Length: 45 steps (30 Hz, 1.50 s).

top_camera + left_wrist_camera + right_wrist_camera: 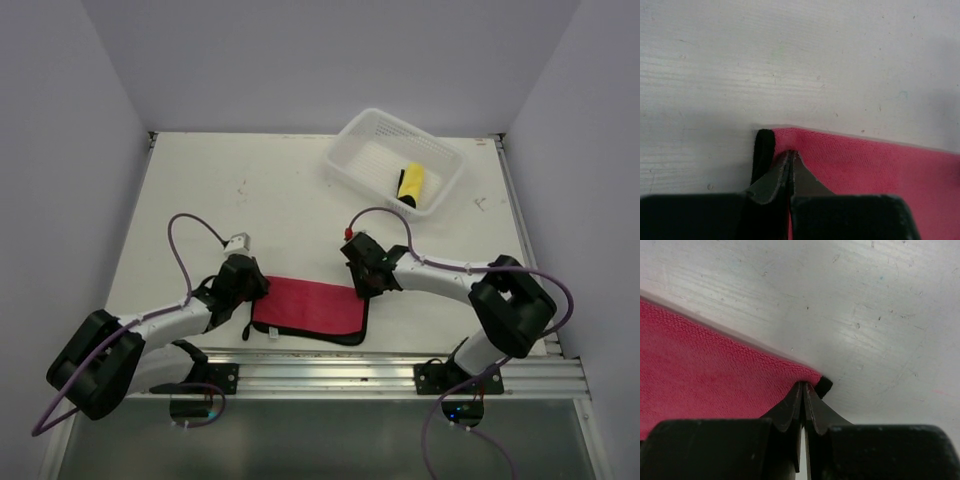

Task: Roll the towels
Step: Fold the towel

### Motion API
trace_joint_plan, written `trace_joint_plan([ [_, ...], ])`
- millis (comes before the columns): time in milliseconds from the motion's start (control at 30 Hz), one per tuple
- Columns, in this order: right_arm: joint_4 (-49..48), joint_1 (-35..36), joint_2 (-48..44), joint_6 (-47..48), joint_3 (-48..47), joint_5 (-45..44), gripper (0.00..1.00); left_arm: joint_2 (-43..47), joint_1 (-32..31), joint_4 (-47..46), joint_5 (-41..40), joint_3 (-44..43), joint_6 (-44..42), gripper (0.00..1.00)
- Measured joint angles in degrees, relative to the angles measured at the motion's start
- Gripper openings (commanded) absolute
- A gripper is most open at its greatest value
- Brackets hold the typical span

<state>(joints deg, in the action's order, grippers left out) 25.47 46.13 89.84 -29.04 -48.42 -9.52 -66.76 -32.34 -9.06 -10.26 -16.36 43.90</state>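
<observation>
A red towel (pixel 310 308) with a black trim lies flat near the table's front edge. My left gripper (pixel 254 287) is at its far left corner. In the left wrist view the gripper (pixel 790 153) is shut, with the red towel (pixel 880 170) puckered at its tips beside the black trim (pixel 764 150). My right gripper (pixel 362 286) is at the far right corner. The right wrist view shows that gripper (pixel 803 384) shut on the red towel's (pixel 700 365) edge, next to the black corner (pixel 824 385).
A white mesh basket (pixel 345 135) stands at the back right of the white table (pixel 250 190), holding a yellow and black rolled cloth (pixel 411 184). Purple-grey walls close in the left, back and right. A metal rail (pixel 330 375) runs along the front edge.
</observation>
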Motion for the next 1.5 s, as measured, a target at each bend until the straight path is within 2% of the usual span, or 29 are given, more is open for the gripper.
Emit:
trace_joint_plan([
  [267, -0.26, -1.97, 5.95, 1.79, -6.34, -0.24, 0.06, -0.07, 1.33, 1.03, -0.81, -0.66, 0.55, 0.0],
  [667, 0.2, -6.19, 19.1, 8.17, -22.97, -2.75, 0.06, -2.78, 2.19, 3.74, -4.87, -3.82, 3.54, 0.0],
  [867, 0.57, -6.95, 20.46, 10.88, -27.36, -2.27, 0.14, -2.78, 2.32, 4.11, -5.27, -3.85, 4.04, 0.0],
  [967, 0.85, -6.93, 17.92, 11.32, -26.32, -1.27, 0.22, -2.49, 2.32, 4.11, -5.16, -3.85, 4.07, 0.01],
  [1033, 1.07, -6.88, 14.23, 11.17, -24.13, -1.16, 0.27, -1.7, 2.32, 4.09, -4.92, -3.85, 4.0, 0.07],
  [1233, 1.64, -6.88, 2.89, 8.57, -16.65, -0.9, 0.29, 3.39, 2.32, 4.17, -4.24, -4.0, 3.3, 0.15],
  [1300, 1.49, -6.88, 1.01, 7.54, -14.05, 0.37, 0.28, 4.63, 2.32, 4.15, -4.04, -4.24, 3.17, 0.15],
  [1500, -0.63, -6.88, 0.55, 5.31, -5.99, 5.57, 0.18, 5.11, 2.32, 4.46, -3.39, -5.05, 2.99, 0.13],
])
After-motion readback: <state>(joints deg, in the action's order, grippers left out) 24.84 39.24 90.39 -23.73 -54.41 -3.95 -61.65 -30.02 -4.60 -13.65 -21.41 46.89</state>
